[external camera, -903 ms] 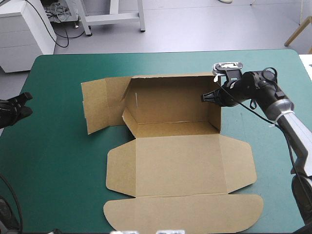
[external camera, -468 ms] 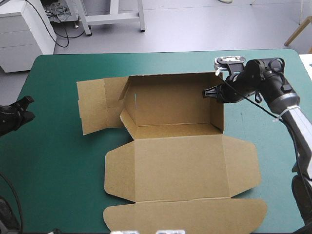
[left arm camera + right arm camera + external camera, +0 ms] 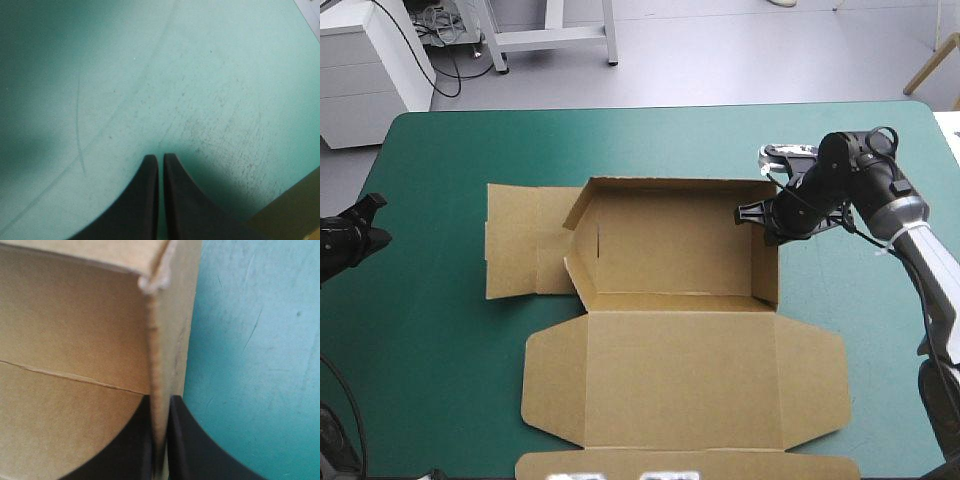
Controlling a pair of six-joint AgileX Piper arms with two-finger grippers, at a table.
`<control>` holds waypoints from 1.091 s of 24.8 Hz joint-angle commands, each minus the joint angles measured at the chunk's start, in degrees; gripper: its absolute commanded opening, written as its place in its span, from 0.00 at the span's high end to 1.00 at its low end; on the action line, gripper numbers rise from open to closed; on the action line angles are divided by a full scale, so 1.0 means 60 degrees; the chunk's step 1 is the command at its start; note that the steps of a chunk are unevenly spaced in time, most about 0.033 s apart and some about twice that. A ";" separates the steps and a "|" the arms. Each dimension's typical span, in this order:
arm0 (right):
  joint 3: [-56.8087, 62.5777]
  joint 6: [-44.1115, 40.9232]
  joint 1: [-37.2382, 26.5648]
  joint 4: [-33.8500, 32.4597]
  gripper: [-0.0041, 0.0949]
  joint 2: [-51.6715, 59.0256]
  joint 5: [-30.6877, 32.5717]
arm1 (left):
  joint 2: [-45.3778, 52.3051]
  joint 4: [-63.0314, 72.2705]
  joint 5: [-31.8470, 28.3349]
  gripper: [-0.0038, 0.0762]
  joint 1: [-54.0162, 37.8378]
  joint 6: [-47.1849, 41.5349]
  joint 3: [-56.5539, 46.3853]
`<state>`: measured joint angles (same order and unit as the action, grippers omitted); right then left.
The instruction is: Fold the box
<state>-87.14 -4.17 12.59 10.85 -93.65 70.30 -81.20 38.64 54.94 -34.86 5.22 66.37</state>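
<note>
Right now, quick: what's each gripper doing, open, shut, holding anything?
Left gripper: shut, holding nothing, over the teal-green cover.
Right gripper: shut on the box, clamping an upright side wall.

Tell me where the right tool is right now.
In the high view the right tool sits right of centre, clamped on the far end of the raised right wall of the box; the right wrist view shows that wall between its fingers.

Brown board box (image 3: 670, 260) centred on teal-green covered table (image 3: 440, 380), raised walls toward far edge, flat lid reaching near edge. Black-fingered right gripper (image 3: 760, 222) straddles its right wall; black-fingered left gripper (image 3: 377, 218) at left edge, well apart
</note>
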 commanded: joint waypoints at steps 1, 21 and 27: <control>0.0190 0.0038 -0.0055 0.0124 0.98 0.0414 -0.0240 | 0.0340 0.0507 -0.0264 0.94 -0.0006 -0.0155 0.0213; 0.0159 0.0476 -0.0055 -0.0967 0.76 -0.0643 -0.2387 | 0.0340 0.0503 -0.0799 0.94 -0.0006 -0.0190 0.0213; -0.1626 0.0476 -0.0055 -0.0997 0.16 -0.0643 -0.1296 | 0.0340 0.0447 -0.0792 0.94 -0.0006 -0.0190 0.0213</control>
<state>-91.12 -1.99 12.59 5.08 -99.82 60.71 -81.20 38.64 51.65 -34.86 4.38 66.37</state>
